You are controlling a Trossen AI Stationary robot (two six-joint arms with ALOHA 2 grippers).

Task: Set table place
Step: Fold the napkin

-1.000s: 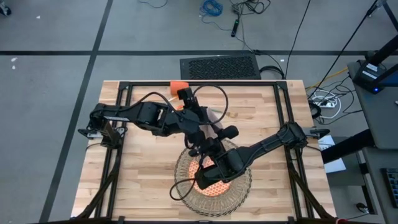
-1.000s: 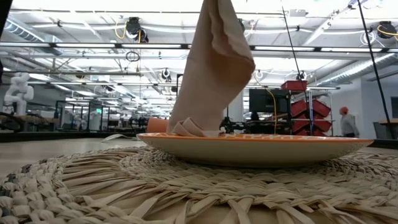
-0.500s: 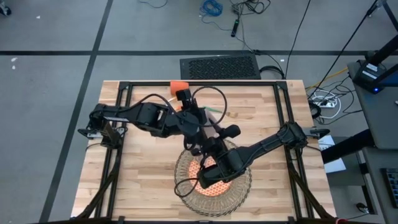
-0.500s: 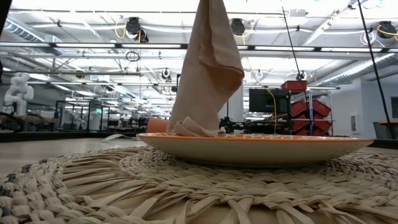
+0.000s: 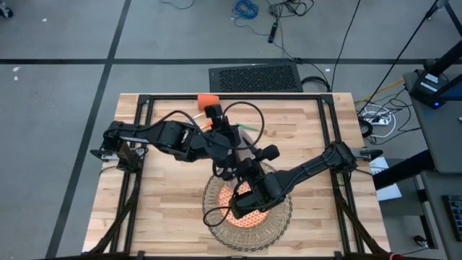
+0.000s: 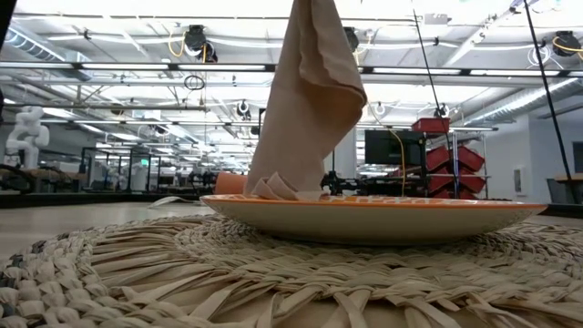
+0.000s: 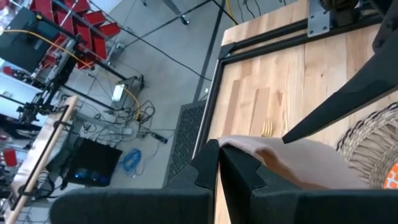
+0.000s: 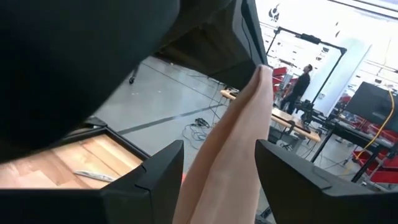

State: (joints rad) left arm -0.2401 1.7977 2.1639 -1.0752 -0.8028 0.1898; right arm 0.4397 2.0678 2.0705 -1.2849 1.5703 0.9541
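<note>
our left end effector [image 7: 219,163] pinches the napkin [image 6: 305,100] by its top, hanging with its tail on the plate [image 6: 373,215]. our right end effector [image 8: 217,168] straddles it, wide. we should close low, then lift clear.

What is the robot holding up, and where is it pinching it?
The left gripper is shut on the top corner of the beige napkin, which hangs down onto the orange plate. The right gripper is open around the napkin, not pinching.
</note>
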